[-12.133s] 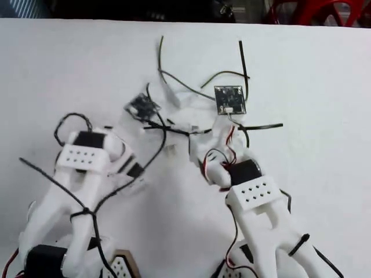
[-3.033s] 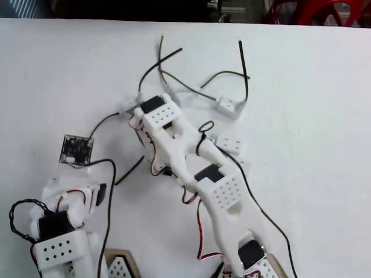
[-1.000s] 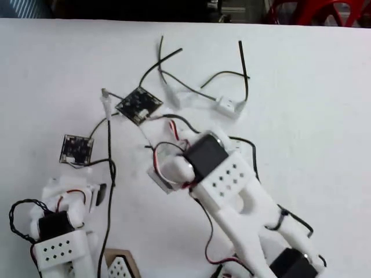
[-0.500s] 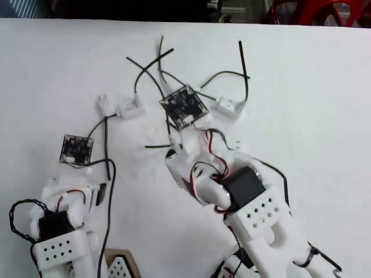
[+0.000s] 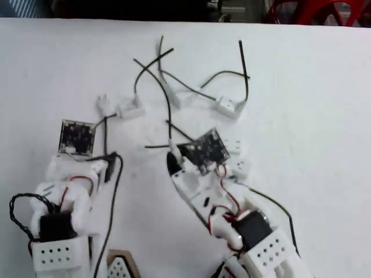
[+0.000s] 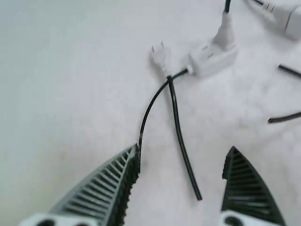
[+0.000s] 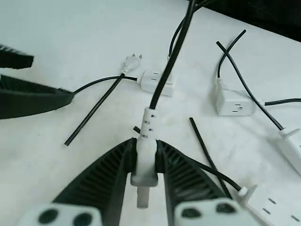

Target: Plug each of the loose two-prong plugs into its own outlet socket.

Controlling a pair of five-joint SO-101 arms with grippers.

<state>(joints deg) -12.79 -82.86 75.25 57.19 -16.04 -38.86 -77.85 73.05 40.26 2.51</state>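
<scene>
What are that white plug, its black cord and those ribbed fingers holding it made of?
The plug looks like smooth white moulded plastic, slightly glossy. Its cord seems rubbery black insulation, bending freely. The fingers appear matte dark plastic, with ridged layers suggesting 3D printing.

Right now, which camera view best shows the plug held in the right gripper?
The right wrist view: the white plug is clamped in the right gripper, with its body and cable in plain sight. In the high view it is small and partly hidden by that arm. The left wrist view faces a different loose plug.
</scene>
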